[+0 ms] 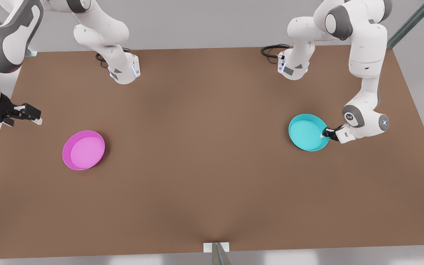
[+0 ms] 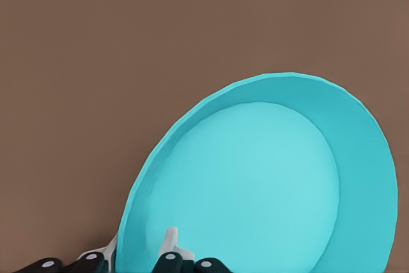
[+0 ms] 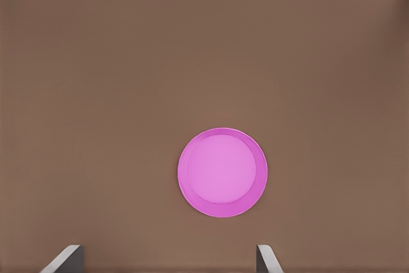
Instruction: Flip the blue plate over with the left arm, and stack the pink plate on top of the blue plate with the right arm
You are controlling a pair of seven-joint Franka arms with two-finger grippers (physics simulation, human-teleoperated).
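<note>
A brown matte table (image 1: 204,165) fills most of the front view, lit evenly with soft darker patches near its centre and toward 6 o'clock. Behind its far edge, at 12 o'clock, runs a plain light-grey wall (image 1: 204,22). Grey metal frame struts (image 1: 410,22) slant at 1 and 11 o'clock, and a small white bracket (image 1: 216,247) sits at 6 o'clock.

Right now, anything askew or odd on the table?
Only the blue plate: the left claw is shut on its rim and it looks tilted, mid-grasp rather than a fault. The pink plate sits flat and upright, with the right claw open nearby.
</note>
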